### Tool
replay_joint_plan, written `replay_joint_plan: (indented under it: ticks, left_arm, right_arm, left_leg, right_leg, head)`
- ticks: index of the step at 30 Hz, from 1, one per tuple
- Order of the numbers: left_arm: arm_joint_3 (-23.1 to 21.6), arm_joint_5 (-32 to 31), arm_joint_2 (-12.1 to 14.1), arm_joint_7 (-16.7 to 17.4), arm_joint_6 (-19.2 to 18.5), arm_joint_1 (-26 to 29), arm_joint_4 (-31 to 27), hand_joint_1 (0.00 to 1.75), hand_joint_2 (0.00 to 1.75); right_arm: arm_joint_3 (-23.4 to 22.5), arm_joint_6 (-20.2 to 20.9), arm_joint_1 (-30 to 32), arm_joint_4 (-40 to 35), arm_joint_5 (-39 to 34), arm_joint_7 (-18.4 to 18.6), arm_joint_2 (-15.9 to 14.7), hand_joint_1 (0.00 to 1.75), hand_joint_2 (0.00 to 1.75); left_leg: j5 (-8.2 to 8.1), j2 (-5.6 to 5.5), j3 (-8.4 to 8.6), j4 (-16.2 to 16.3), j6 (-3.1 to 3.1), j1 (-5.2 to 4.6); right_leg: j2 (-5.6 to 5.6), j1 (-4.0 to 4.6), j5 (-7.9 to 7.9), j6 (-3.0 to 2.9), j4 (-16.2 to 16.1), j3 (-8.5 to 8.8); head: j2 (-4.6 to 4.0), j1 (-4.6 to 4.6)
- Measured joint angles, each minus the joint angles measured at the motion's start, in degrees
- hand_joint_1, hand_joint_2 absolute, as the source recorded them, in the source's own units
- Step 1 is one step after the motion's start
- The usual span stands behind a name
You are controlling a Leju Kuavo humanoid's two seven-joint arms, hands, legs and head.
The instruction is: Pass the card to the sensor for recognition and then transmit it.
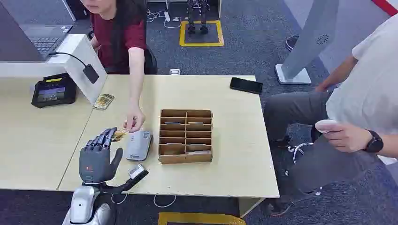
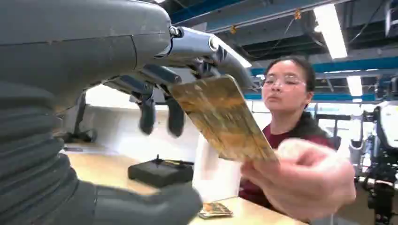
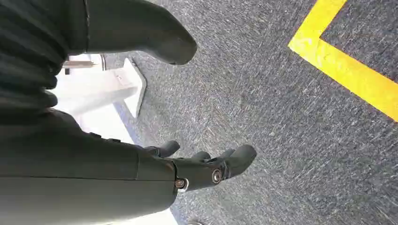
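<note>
The card (image 2: 220, 117) is right at the handover point, up off the surface (image 1: 225, 159), one end in the person's hand (image 2: 300, 180) and the other reaching in among the fingers (image 2: 174, 115) of the robot's left hand (image 1: 96, 157). It looks like a thin, stiff, light thing with a glossy gold face, so likely slippery; the sound place to take it is flat across one short end, thumb on one face and fingers on the other, leaving most of it free to show to the sensor. The left hand is wide apart, fingers extended and a little curled above the card, the thumb (image 2: 145, 206) held low and well clear of them. Whether a fingertip is touching the card's edge I cannot tell, but nothing pinches it yet; the person is carrying it. The black card reader (image 1: 54, 90) sits away on the neighbouring surface, a second card (image 1: 103, 101) lying near the white partition, and a grey box (image 1: 139, 145) and a cardboard tray (image 1: 185, 136) stand just beside the exchange. Down by the floor, the right hand (image 3: 202, 164) hangs with fingers loosely curled, holding nothing, thumb apart.
</note>
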Motion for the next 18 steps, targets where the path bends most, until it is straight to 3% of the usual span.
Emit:
replay_joint_plan:
  ticks: [18]
  left_arm:
    - [0.1,0.8,-0.3,-0.2,0.0,0.0,1.1,0.00,1.75]
  right_arm:
    - [0.0,-0.2,0.0,0.0,0.3,0.0,0.0,0.00,1.75]
  left_leg:
    - [0.00,0.00,0.00,0.0,0.00,0.00]
  right_leg:
    - [0.00,0.00,0.00,0.00,0.0,0.00]
  head:
    - [0.00,-0.02]
